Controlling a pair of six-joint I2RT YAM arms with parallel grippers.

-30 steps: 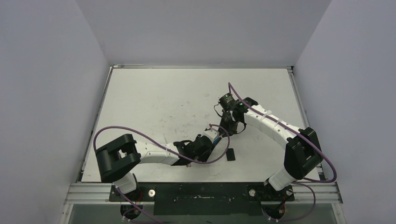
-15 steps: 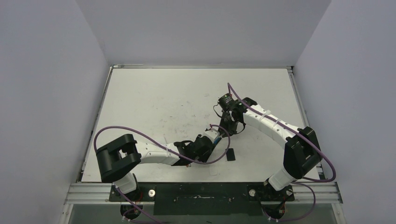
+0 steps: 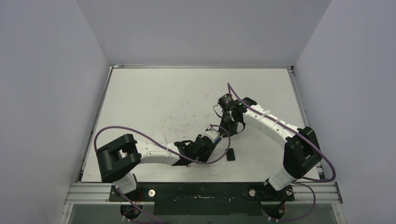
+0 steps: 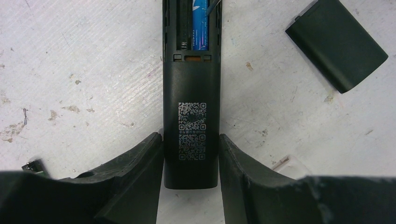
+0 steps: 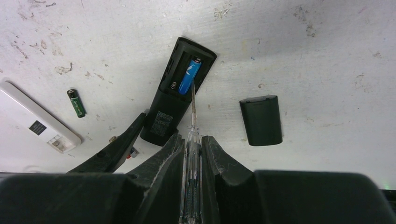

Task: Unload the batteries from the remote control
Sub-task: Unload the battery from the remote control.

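A black remote control (image 4: 191,107) lies back-up on the table with its battery bay open. My left gripper (image 4: 190,139) is shut on its near end, a finger on each side. One blue battery (image 4: 199,23) sits in the right slot, and the left slot shows only a spring. My right gripper (image 5: 192,138) is shut on a clear-handled screwdriver (image 5: 191,154). The screwdriver's tip rests on the blue battery (image 5: 189,77) in the remote (image 5: 168,112). A dark battery (image 5: 76,102) lies loose on the table to the left. In the top view both grippers meet near the table's middle (image 3: 219,133).
The black battery cover (image 5: 260,120) lies right of the remote and also shows in the left wrist view (image 4: 336,44) and the top view (image 3: 230,155). A white remote (image 5: 39,123) lies at the left. A small white plastic piece (image 4: 294,165) lies by my left gripper.
Nothing has visibly moved.
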